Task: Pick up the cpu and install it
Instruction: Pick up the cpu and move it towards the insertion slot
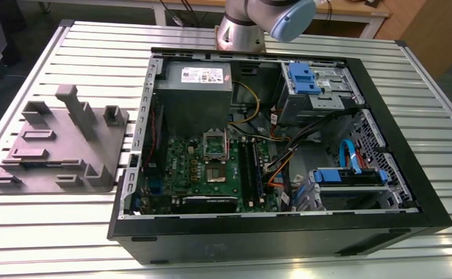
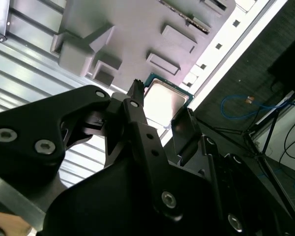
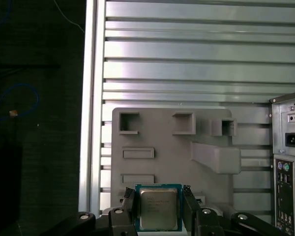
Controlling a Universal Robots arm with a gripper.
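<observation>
1. Silver-grey metal top showing, the cpu (image 3: 158, 209) sits level between my fingers (image 3: 129, 200), which are closed on two opposite edges.
2. I hold it clear above the grey tray (image 3: 162, 132), near the tabletop (image 3: 187, 49) edge.
3. Gripping by the edges, I judge, spares its underside contacts.

cpu (image 3: 158, 211): 1 | claw (image 3: 158, 192): 1 | grey tray (image 1: 51, 160): 1 | computer case (image 1: 272, 239): 1 | slatted table (image 1: 431, 87): 1

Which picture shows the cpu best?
The first wrist view: the cpu faces the camera flat-on, its whole top showing, held in the gripper. The second wrist view shows it tilted, partly hidden behind a finger.
</observation>
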